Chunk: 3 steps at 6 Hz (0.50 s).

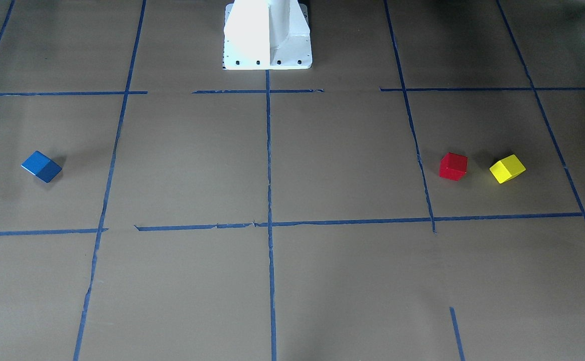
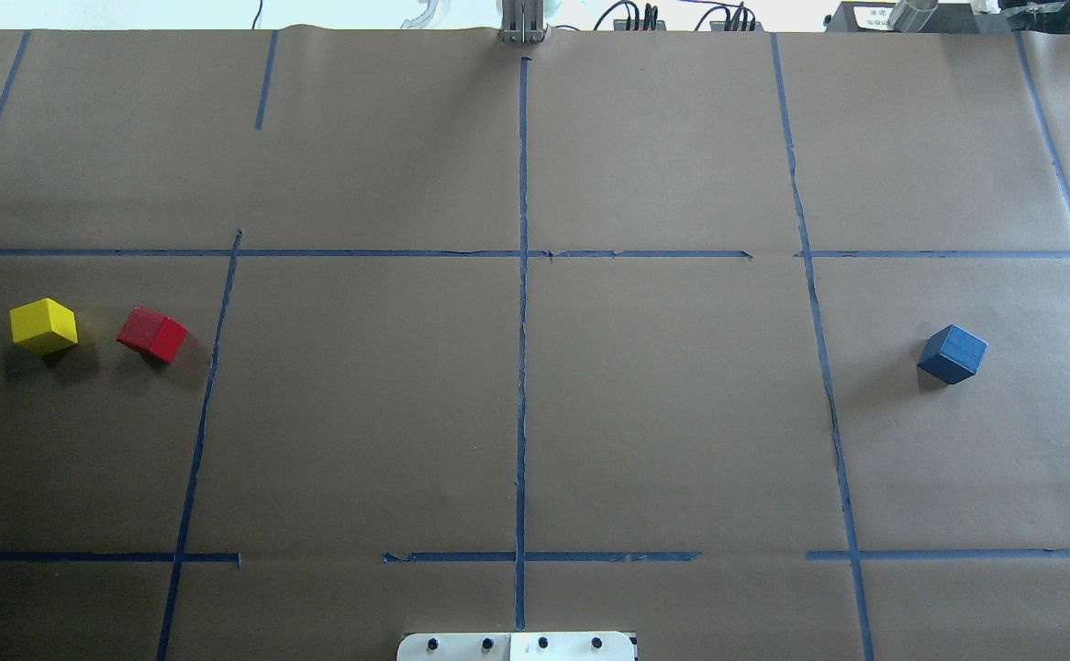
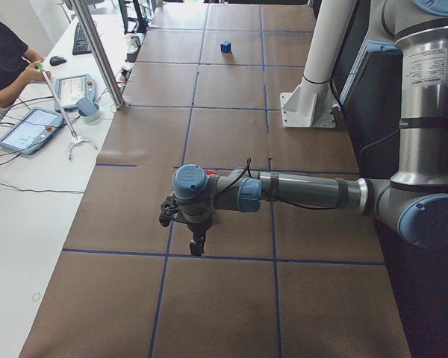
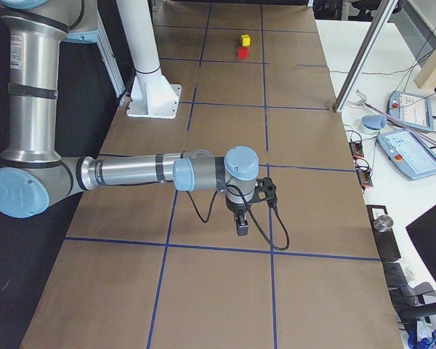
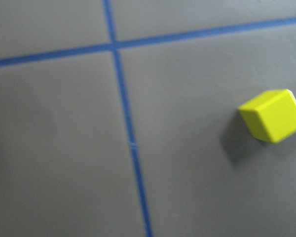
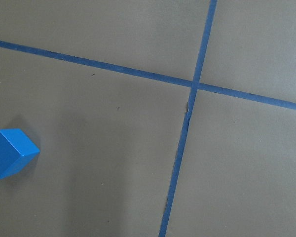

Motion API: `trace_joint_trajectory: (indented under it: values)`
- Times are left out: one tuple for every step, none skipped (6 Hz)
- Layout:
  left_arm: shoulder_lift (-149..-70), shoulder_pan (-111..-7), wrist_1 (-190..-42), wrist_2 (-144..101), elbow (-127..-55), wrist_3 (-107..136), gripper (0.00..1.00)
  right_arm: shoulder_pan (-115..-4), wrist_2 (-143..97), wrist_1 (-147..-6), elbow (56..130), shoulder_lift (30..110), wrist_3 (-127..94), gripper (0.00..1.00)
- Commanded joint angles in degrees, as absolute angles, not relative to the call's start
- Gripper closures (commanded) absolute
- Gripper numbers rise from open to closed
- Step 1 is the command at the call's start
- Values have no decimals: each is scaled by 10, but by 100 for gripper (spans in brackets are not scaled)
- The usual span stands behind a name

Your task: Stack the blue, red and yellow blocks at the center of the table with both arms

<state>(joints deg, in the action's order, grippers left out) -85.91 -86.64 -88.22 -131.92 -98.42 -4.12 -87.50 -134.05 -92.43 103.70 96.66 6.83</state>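
1. Plainly, no stacking has begun: the center cell (image 2: 370, 404), split lengthwise by one tape line, holds no block.
2. The blue block (image 2: 952, 353) sits alone in the cell bordering the center cell on the robot's right. The red block (image 2: 152, 334) lies just past the center cell's border on the robot's left. The yellow block (image 2: 43, 326) is just beside the red one, not touching it, on the side away from the center cell. All three rest flat on the table (image 2: 663, 138), turned askew to the tape.
3. I judge that this split suits two arms: the right arm (image 4: 131, 173) can fetch the blue block and the left arm (image 3: 299, 192) the other two, each carrying inward to the center cell.
4. Both arms reach out high, farther from the center cell than the blocks. The left gripper (image 3: 197, 243) and right gripper (image 4: 241, 222) point down and touch no block. Only the side views show them, so I cannot tell whether their fingers are spread or pressed together. Each wrist view catches its own side's block at the frame edge, which suggests the arms are lining up.
5. Matte brown paper covers the table, and the blue tape on it is ragged and gapped in places. The white pedestal (image 1: 267, 35) stands on the robot's side of the center cell. Opposite the pedestal, beyond the table edge, a white bench (image 3: 15, 224) carries control tablets and cables, and a person (image 3: 4, 52) sits there.
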Motion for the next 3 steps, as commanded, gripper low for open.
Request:
trace_joint_trajectory:
  values:
    - [-861, -854, -881, -1302, -980, -38, 0, -891, -1345, -949, 1035, 981, 110, 0]
    - [-859, -853, -888, -1308, -983, -36, 0, -887, -1343, -945, 1027, 986, 112, 0]
    - [-859, -853, -885, -1308, -985, -36, 0, -882, -1346, -941, 1028, 986, 106, 0]
